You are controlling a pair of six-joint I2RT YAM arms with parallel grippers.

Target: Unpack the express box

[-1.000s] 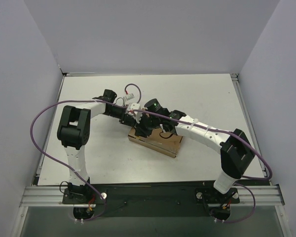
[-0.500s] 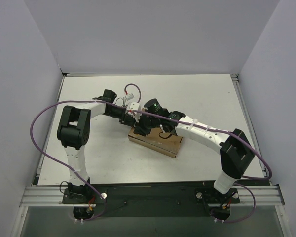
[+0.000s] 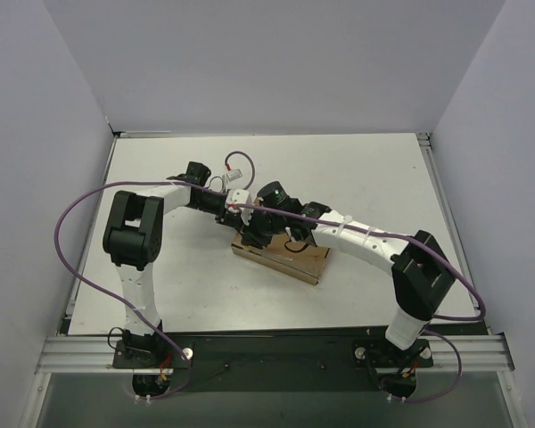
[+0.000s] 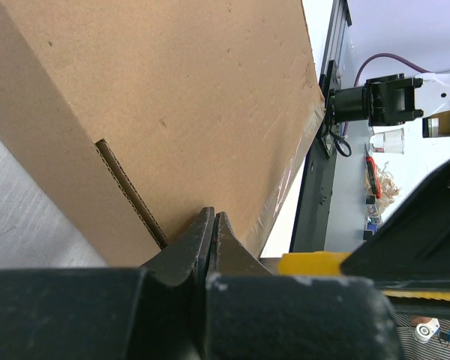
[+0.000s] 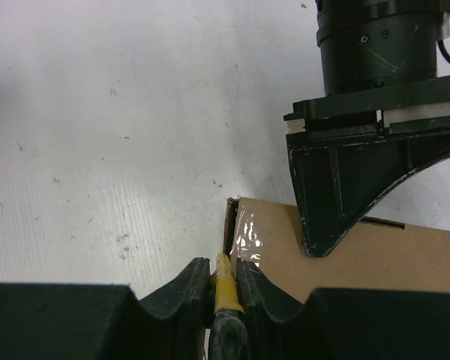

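Seen from above, the right arm (image 3: 366, 239) had edged leftward since a second earlier, while the flat brown cardboard express box (image 3: 290, 260) lay unmoved on the white table (image 3: 366, 169) beneath both wrists. The left wrist view showed the left gripper (image 4: 212, 234) fully shut and empty, its tip against the stiff, light-looking board, which we judged needed pinning. In the right wrist view the right gripper (image 5: 223, 265) was clamped on a small yellow utility knife (image 5: 226, 292) at the taped corner; we judged the tuck flaps the place to grasp afterwards.
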